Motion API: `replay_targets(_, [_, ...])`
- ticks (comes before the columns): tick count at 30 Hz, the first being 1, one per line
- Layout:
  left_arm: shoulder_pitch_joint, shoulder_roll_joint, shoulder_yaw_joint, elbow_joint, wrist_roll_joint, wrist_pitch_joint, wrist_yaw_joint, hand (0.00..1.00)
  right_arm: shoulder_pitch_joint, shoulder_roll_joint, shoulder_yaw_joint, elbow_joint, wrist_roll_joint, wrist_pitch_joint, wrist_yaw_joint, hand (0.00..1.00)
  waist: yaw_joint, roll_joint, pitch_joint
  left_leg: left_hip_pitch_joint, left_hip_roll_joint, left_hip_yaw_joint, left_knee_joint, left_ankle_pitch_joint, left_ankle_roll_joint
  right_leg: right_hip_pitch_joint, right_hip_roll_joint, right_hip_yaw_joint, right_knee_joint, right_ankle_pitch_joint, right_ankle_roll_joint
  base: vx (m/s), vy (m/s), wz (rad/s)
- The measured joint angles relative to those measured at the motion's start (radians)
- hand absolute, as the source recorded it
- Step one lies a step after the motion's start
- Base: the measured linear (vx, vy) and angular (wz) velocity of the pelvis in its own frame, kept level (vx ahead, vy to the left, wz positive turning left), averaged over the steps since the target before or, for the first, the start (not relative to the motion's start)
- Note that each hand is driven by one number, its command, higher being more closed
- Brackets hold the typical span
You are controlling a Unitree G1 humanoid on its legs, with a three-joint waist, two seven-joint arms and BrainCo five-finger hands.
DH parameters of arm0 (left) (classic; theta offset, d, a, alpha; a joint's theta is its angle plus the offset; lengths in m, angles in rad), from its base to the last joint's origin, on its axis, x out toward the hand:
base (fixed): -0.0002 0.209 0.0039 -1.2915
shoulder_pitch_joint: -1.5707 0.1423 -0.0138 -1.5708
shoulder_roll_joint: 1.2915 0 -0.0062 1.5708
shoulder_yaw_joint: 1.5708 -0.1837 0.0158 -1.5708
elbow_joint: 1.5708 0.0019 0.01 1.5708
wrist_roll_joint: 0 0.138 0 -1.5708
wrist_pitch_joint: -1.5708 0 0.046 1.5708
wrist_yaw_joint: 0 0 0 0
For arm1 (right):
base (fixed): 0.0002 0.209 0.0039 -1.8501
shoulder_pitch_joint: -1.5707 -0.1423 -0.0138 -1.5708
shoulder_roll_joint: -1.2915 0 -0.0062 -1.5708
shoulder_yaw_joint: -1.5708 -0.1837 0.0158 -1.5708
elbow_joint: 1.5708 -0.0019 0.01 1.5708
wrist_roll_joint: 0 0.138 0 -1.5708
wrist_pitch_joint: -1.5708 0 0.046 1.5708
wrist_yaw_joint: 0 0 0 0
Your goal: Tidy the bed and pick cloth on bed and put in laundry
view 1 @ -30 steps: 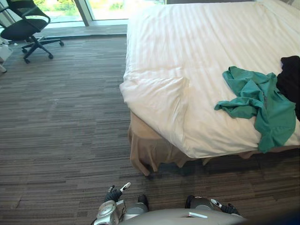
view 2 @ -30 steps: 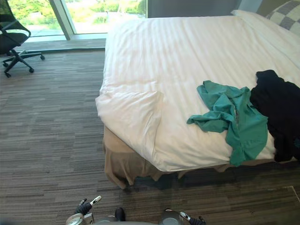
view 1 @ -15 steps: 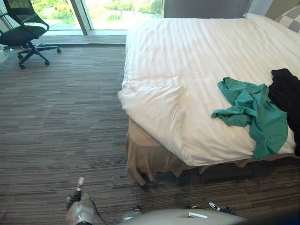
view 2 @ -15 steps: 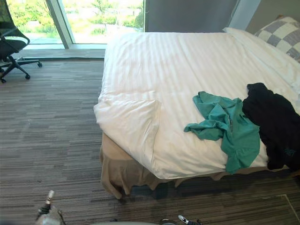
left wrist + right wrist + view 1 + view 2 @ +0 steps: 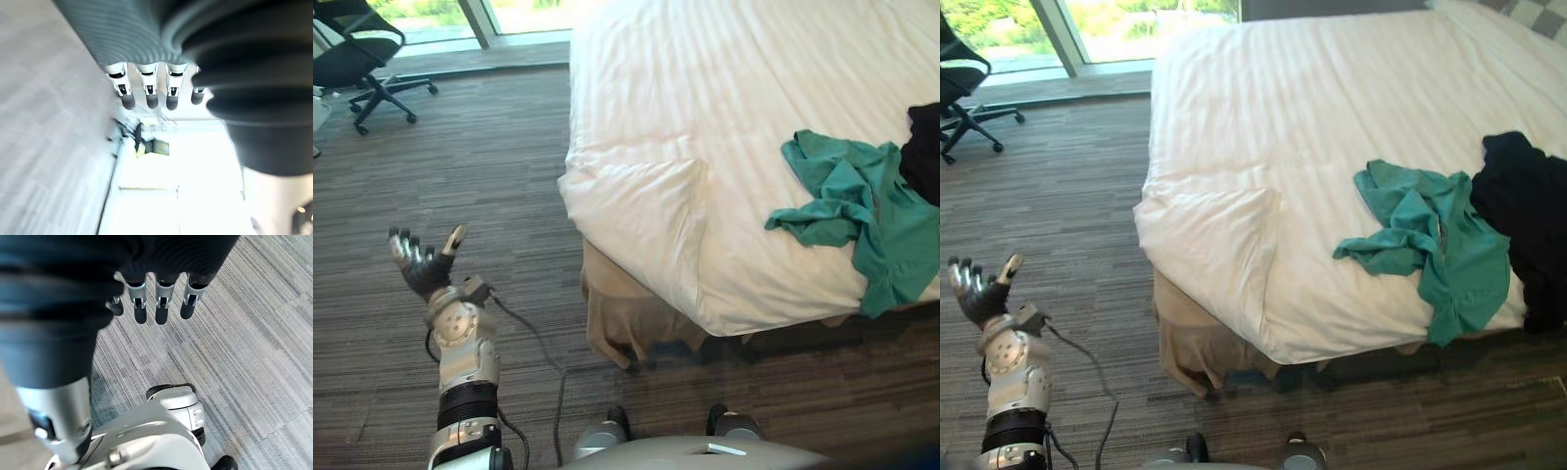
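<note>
White bed [image 5: 1263,108]: green cloth [image 5: 1430,240], black cloth [image 5: 1523,211] on top.

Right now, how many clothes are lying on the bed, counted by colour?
Green cloth: 1
Black cloth: 1
Total: 2
</note>
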Motion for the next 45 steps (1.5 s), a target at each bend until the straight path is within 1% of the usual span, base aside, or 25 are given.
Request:
replay_targets(2, [-0.008, 0.002, -0.049, -0.040, 0.064, 0.008, 0.006, 0.00, -0.002, 0.000, 0.001, -0.014, 0.000, 0.000, 0.000, 0.00, -0.002, 0.009, 0.007, -0.028, 0.015, 0.030, 0.055, -0.025, -0.002, -0.030, -0.003, 0.021, 0.029, -0.002, -0.002, -0.01, 0.027, -0.33])
replay_targets(4, [-0.046, 0.007, -0.102, -0.082, 0.195, 0.032, 0.001, 0.00, -0.007, 0.001, 0.004, -0.045, 0.000, -0.002, 0.000, 0.00, -0.024, 0.017, 0.014, -0.075, 0.038, 0.073, 0.119, -0.057, 0.000, -0.076, -0.004, 0.029, 0.065, -0.006, -0.006, -0.03, 0.034, -0.24])
replay_targets(5, [-0.079, 0.010, -0.122, -0.089, 0.260, 0.047, -0.010, 0.00, -0.008, 0.003, 0.004, -0.055, 0.000, -0.003, 0.000, 0.00, -0.026, 0.019, 0.023, -0.088, 0.050, 0.088, 0.146, -0.072, -0.001, -0.094, 0.001, 0.048, 0.082, -0.008, -0.006, -0.04, 0.020, -0.28])
replay_targets(6, [-0.097, 0.014, -0.136, -0.089, 0.284, 0.052, -0.011, 0.00, -0.007, 0.004, 0.004, -0.059, 0.000, -0.004, 0.000, 0.00, -0.025, 0.019, 0.027, -0.091, 0.056, 0.098, 0.160, -0.080, -0.001, -0.104, 0.004, 0.056, 0.091, -0.009, -0.007, -0.05, 0.019, -0.46])
replay_targets(8, [-0.185, 0.056, -0.233, -0.090, 0.359, 0.075, -0.012, 0.00, -0.007, 0.008, 0.007, -0.078, 0.000, -0.005, -0.001, 0.00, -0.027, 0.018, 0.029, -0.130, 0.071, 0.121, 0.209, -0.103, -0.003, -0.156, 0.005, 0.076, 0.133, -0.020, -0.007, -0.05, 0.009, -0.31])
replay_targets(10, [-0.255, 0.084, -0.299, -0.091, 0.426, 0.097, -0.021, 0.00, -0.008, 0.010, 0.008, -0.094, 0.000, -0.006, -0.001, 0.00, -0.030, 0.020, 0.030, -0.163, 0.084, 0.136, 0.242, -0.114, -0.001, -0.192, 0.005, 0.084, 0.148, -0.022, -0.007, -0.05, 0.006, -0.13])
replay_targets(11, [-0.307, 0.101, -0.342, -0.090, 0.475, 0.112, -0.033, 0.00, -0.010, 0.010, 0.008, -0.106, 0.000, -0.009, -0.001, 0.00, -0.031, 0.022, 0.036, -0.183, 0.091, 0.138, 0.267, -0.119, -0.001, -0.206, 0.007, 0.089, 0.156, -0.022, -0.006, -0.05, 0.010, -0.10])
replay_targets(12, [-0.360, 0.111, -0.380, -0.090, 0.517, 0.128, -0.047, 0.00, -0.010, 0.013, 0.003, -0.121, 0.000, -0.010, -0.001, 0.00, -0.038, 0.020, 0.044, -0.194, 0.101, 0.150, 0.291, -0.122, -0.001, -0.222, 0.007, 0.093, 0.172, -0.022, -0.006, -0.06, 0.019, -0.08])
replay_targets(14, [-0.419, 0.127, -0.429, -0.084, 0.556, 0.144, -0.064, 0.00, -0.010, 0.014, 0.003, -0.138, 0.000, -0.011, -0.002, 0.00, -0.040, 0.018, 0.061, -0.196, 0.111, 0.166, 0.310, -0.124, -0.003, -0.228, 0.008, 0.100, 0.187, -0.022, -0.006, -0.07, 0.013, -0.09])
replay_targets(15, [-0.488, 0.134, -0.482, -0.066, 0.590, 0.155, -0.081, 0.00, -0.011, 0.014, -0.001, -0.150, 0.000, -0.011, -0.007, 0.00, -0.042, 0.021, 0.069, -0.212, 0.119, 0.172, 0.325, -0.135, 0.001, -0.244, 0.008, 0.101, 0.200, -0.022, -0.006, -0.10, 0.009, -0.07])
replay_targets(17, [-0.560, 0.136, -0.516, -0.035, 0.620, 0.160, -0.099, 0.00, -0.012, 0.016, -0.001, -0.166, 0.004, -0.011, -0.008, 0.00, -0.042, 0.024, 0.074, -0.231, 0.125, 0.180, 0.339, -0.143, 0.012, -0.267, 0.008, 0.101, 0.206, -0.022, -0.006, -0.08, 0.012, -0.05])
replay_targets(18, [-0.613, 0.137, -0.541, -0.002, 0.636, 0.173, -0.107, 0.00, -0.014, 0.019, -0.001, -0.180, 0.018, -0.011, -0.009, 0.00, -0.041, 0.022, 0.084, -0.245, 0.127, 0.186, 0.352, -0.144, 0.014, -0.282, 0.006, 0.104, 0.210, -0.022, -0.006, -0.07, 0.006, -0.08])
replay_targets(20, [-0.663, 0.138, -0.554, 0.052, 0.662, 0.188, -0.121, 0.00, -0.015, 0.026, -0.003, -0.197, 0.036, -0.011, -0.010, 0.00, -0.046, 0.024, 0.092, -0.265, 0.133, 0.188, 0.371, -0.145, 0.016, -0.297, 0.006, 0.106, 0.212, -0.022, -0.006, -0.08, 0.002, -0.07])
replay_targets(23, [-0.759, 0.143, -0.585, 0.128, 0.681, 0.225, -0.134, 0.00, -0.015, 0.041, -0.009, -0.223, 0.054, -0.011, -0.016, 0.00, -0.046, 0.021, 0.131, -0.270, 0.135, 0.187, 0.376, -0.144, 0.017, -0.299, 0.006, 0.105, 0.213, -0.022, -0.006, -0.09, -0.011, 0.01])
replay_targets(24, [-0.777, 0.144, -0.585, 0.143, 0.690, 0.227, -0.137, 0.00, -0.015, 0.046, -0.013, -0.231, 0.065, -0.012, -0.018, 0.00, -0.045, 0.020, 0.133, -0.281, 0.136, 0.187, 0.376, -0.145, 0.018, -0.306, 0.006, 0.104, 0.213, -0.022, -0.006, -0.10, -0.028, 0.06])
replay_targets(26, [-0.857, 0.146, -0.585, 0.221, 0.737, 0.261, -0.142, 0.00, -0.022, 0.058, -0.026, -0.251, 0.086, -0.014, -0.026, 0.00, -0.047, 0.019, 0.143, -0.314, 0.139, 0.186, 0.381, -0.142, 0.022, -0.333, 0.004, 0.099, 0.213, -0.018, -0.003, -0.06, -0.024, 0.08])
replay_targets(27, [-0.898, 0.146, -0.584, 0.273, 0.761, 0.285, -0.143, 0.00, -0.035, 0.059, -0.034, -0.252, 0.101, -0.016, -0.035, 0.00, -0.049, 0.019, 0.163, -0.316, 0.143, 0.185, 0.388, -0.137, 0.031, -0.334, 0.004, 0.098, 0.215, -0.018, -0.002, -0.02, -0.015, 0.04])
replay_targets(30, [-0.946, 0.146, -0.577, 0.346, 0.814, 0.328, -0.165, 0.00, -0.050, 0.066, -0.041, -0.271, 0.136, -0.024, -0.043, 0.00, -0.049, 0.015, 0.178, -0.343, 0.143, 0.186, 0.390, -0.133, 0.037, -0.362, 0.004, 0.099, 0.215, -0.012, -0.002, -0.01, -0.003, 0.01])
replay_targets(32, [-0.972, 0.139, -0.552, 0.403, 0.817, 0.336, -0.178, 0.00, -0.054, 0.072, -0.041, -0.281, 0.154, -0.031, -0.043, 0.00, -0.049, 0.012, 0.180, -0.366, 0.144, 0.187, 0.396, -0.128, 0.044, -0.383, 0.004, 0.099, 0.215, -0.009, -0.002, 0.06, -0.004, 0.02])
replay_targets(33, [-0.994, 0.133, -0.522, 0.440, 0.817, 0.348, -0.187, 0.00, -0.055, 0.079, -0.041, -0.290, 0.167, -0.033, -0.042, 0.00, -0.049, 0.008, 0.194, -0.368, 0.147, 0.191, 0.401, -0.127, 0.045, -0.384, 0.004, 0.099, 0.215, -0.009, -0.002, 0.07, -0.004, 0.01])
replay_targets(36, [-1.038, 0.131, -0.472, 0.492, 0.816, 0.364, -0.188, 0.00, -0.074, 0.093, -0.039, -0.286, 0.211, -0.034, -0.042, 0.00, -0.049, -0.008, 0.226, -0.377, 0.147, 0.193, 0.402, -0.127, 0.045, -0.391, 0.004, 0.098, 0.209, -0.004, 0.000, 0.05, 0.005, 0.00])
replay_targets(39, [-1.059, 0.131, -0.454, 0.517, 0.814, 0.366, -0.206, 0.00, -0.096, 0.084, -0.028, -0.287, 0.240, -0.036, -0.041, 0.00, -0.048, -0.010, 0.241, -0.413, 0.148, 0.200, 0.402, -0.123, 0.049, -0.423, 0.008, 0.099, 0.188, 0.024, 0.002, 0.03, 0.017, -0.04])
replay_targets(41, [-1.061, 0.126, -0.455, 0.534, 0.804, 0.365, -0.220, 0.00, -0.099, 0.078, -0.010, -0.291, 0.263, -0.047, -0.040, 0.00, -0.050, -0.010, 0.250, -0.427, 0.148, 0.207, 0.400, -0.115, 0.054, -0.431, 0.008, 0.099, 0.169, 0.045, 0.008, 0.04, 0.033, -0.08])
replay_targets(44, [-1.061, 0.126, -0.466, 0.559, 0.778, 0.362, -0.265, 0.00, -0.112, 0.065, 0.011, -0.288, 0.272, -0.054, -0.039, 0.00, -0.050, -0.011, 0.251, -0.434, 0.148, 0.223, 0.390, -0.112, 0.057, -0.435, 0.011, 0.099, 0.134, 0.078, 0.012, 0.03, 0.039, -0.10])
replay_targets(45, [-1.061, 0.127, -0.467, 0.558, 0.766, 0.345, -0.287, 1.00, -0.114, 0.059, 0.025, -0.289, 0.276, -0.054, -0.038, 0.00, -0.050, -0.011, 0.251, -0.434, 0.146, 0.228, 0.383, -0.110, 0.060, -0.434, 0.012, 0.099, 0.121, 0.094, 0.010, 0.03, 0.064, -0.10])
